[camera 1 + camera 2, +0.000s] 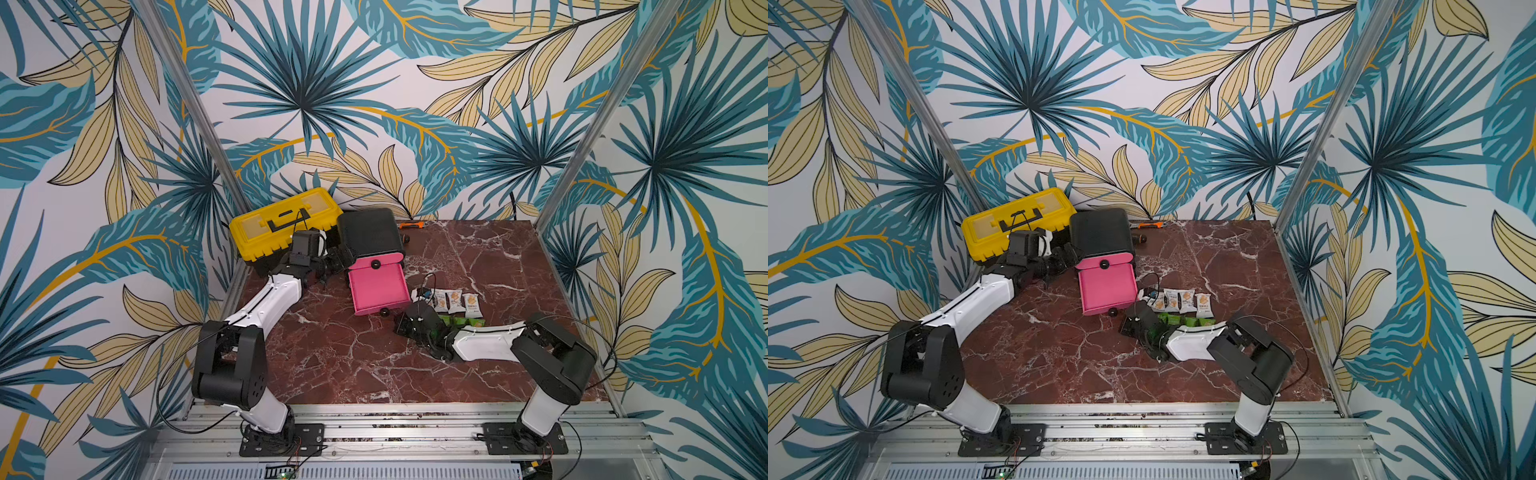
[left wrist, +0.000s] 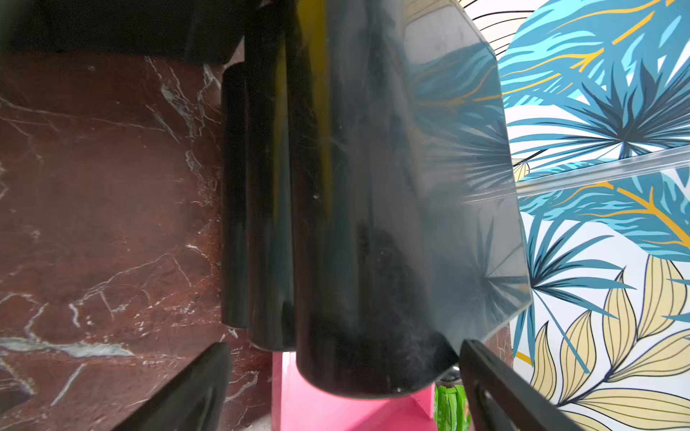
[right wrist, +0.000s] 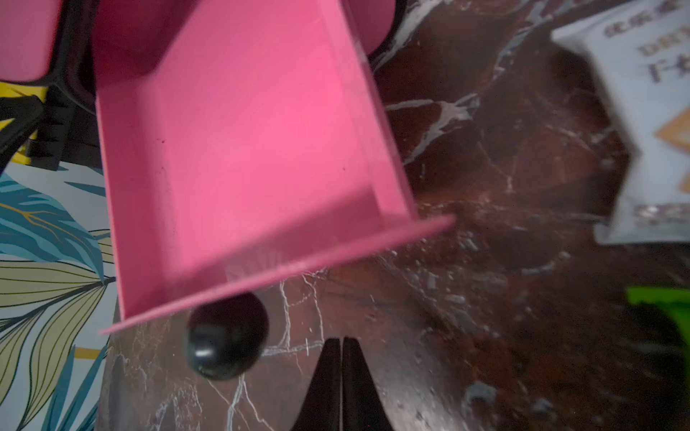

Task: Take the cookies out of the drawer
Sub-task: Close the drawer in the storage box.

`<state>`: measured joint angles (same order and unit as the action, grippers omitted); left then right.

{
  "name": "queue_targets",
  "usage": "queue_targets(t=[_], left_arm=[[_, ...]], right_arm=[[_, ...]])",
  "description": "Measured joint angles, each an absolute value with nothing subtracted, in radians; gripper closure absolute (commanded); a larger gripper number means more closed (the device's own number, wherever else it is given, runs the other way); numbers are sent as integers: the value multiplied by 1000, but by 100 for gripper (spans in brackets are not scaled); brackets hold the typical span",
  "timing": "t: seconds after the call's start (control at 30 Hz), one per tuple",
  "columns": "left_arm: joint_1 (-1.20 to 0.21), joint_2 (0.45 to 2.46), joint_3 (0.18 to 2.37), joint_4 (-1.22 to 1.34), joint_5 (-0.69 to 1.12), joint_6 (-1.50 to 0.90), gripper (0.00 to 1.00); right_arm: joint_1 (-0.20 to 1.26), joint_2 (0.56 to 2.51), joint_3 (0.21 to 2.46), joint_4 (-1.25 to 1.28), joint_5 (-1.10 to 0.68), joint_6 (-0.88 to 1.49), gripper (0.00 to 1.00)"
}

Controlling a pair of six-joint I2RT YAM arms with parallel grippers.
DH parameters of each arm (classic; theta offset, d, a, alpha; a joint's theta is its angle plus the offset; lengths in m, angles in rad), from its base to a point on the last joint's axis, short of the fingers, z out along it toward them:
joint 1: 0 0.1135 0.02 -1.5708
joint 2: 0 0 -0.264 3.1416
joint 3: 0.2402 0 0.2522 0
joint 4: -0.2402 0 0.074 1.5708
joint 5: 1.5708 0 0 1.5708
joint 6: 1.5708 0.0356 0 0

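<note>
Surface: table (image 1: pixel 353 357) with a red-brown marble look, glossy, with white veins branching all over. A ribbed aluminium rail (image 1: pixel 395 419) runs along the front edge and carries both arm bases.
Room: walls (image 1: pixel 374 104) papered with large teal and tan palm leaves on white. Slanted metal posts (image 1: pixel 203 124) rise from the rear corners.
Back left: yellow toolbox (image 1: pixel 282 220), hard plastic with rounded corners, a black handle and the lid shut.
Cabinet: black cabinet (image 1: pixel 368 232), smooth and rounded, just beside the toolbox. In the left wrist view its shiny side mirrors the wallpaper.
Drawer: pink drawer (image 3: pixel 242 149) stands open. It is matte with thin flat walls, its floor is bare pink, and it has a round black knob (image 3: pixel 226 336) on the front.
Task items: the cookies (image 1: pixel 471 300) lie on the marble outside the drawer, on the right arm's side. The white packets (image 1: pixel 1185 300) form a row just beside it, with crimped ends and a tan biscuit print. The green packets (image 1: pixel 1192 321) form a second row nearer the front, partly hidden by the right arm.
Left gripper (image 2: pixel 343 345): fingers wide apart at the cabinet's side. Cannot tell whether they touch it.
Right gripper (image 3: pixel 341 341): fingers pressed together with nothing between them, low over the marble near the knob.
</note>
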<state>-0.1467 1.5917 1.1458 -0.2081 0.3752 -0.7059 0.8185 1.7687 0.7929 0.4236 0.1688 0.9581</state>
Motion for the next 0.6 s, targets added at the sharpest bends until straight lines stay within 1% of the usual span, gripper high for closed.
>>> queue_targets(t=[0.47,0.6], left_arm=[[-147,1624,1146,-178,444,-706,0],[-147,1627,1145,-170,457,-707,0]], right_arm=[[813,1858,938,498,229,952,90],[782,1899,962,524,231,954,90]])
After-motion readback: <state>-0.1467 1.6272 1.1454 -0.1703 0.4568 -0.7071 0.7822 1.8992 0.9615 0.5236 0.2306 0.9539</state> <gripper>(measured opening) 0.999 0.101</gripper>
